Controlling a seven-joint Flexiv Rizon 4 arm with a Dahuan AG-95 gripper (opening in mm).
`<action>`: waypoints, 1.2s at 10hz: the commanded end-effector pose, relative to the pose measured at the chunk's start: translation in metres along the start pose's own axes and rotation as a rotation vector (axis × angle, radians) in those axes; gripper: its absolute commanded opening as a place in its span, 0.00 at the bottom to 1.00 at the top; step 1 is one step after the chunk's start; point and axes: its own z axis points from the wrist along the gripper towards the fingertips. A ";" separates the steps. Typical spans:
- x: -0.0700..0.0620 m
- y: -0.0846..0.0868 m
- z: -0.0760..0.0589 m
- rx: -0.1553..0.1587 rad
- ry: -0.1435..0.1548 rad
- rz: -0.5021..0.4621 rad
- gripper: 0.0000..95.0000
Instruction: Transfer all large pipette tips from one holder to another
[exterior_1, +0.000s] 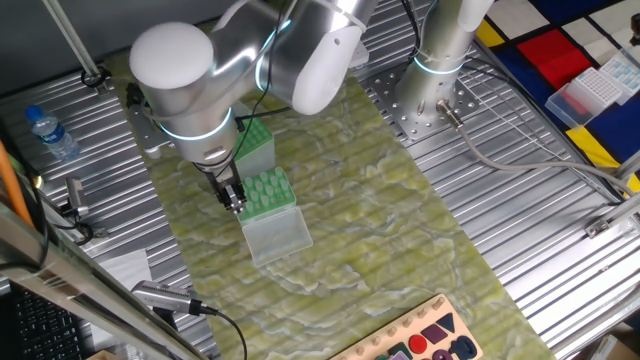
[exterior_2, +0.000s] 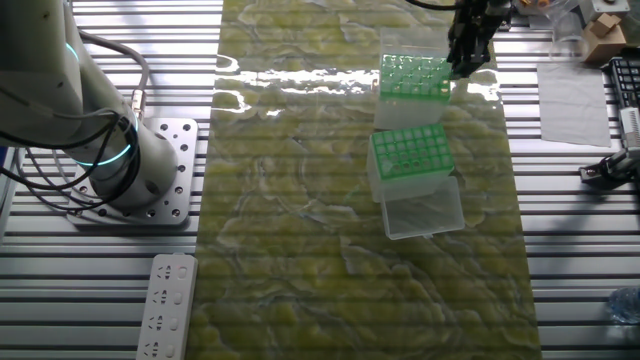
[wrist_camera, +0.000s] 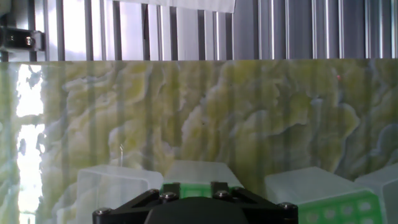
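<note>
on the mat (exterior_2: 300, 200), two green tip holders (exterior_2: 408, 153), one wooden shape-puzzle board

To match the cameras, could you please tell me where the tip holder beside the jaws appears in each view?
One fixed view: the holder sits left of centre, the nearer of two.
The other fixed view: the holder sits upper right of centre, the farther of two.
Hand view: green holder tops peek along the bottom edge; which is this one cannot be told.
Shared landmark: the yellow-green marbled mat.
</note>
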 end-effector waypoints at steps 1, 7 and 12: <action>0.002 0.000 0.000 -0.001 -0.002 0.002 0.20; 0.003 0.003 0.002 0.001 -0.003 0.006 0.20; 0.003 0.003 0.002 0.002 -0.006 0.007 0.00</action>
